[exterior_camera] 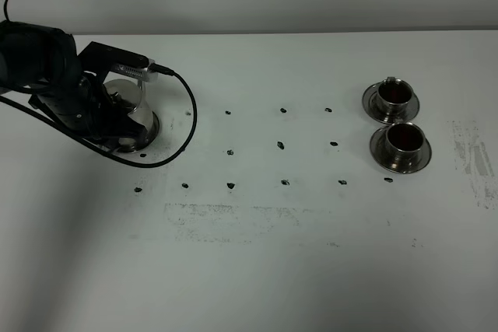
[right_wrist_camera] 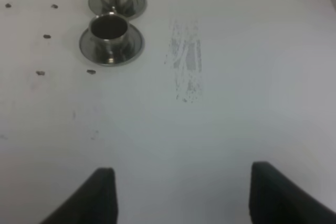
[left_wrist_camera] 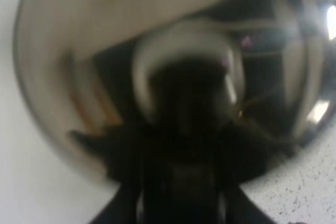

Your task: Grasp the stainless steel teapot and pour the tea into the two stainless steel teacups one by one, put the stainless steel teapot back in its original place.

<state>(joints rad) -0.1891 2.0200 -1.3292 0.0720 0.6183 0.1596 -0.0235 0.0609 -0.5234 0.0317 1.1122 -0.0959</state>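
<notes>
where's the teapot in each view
Exterior high: teapot at far left, mostly hidden behind the left arm.
Left wrist: teapot fills the picture, blurred, very close.
Right wrist: not in it.
Shared landmark: the two cups show in the exterior high and right wrist views.

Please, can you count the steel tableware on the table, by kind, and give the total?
Shiny squat steel teapot: 1
Small shiny steel teacups: 2
Round steel saucers under the cups: 2
Flat steel disc under the teapot: 1
Total: 6
</notes>
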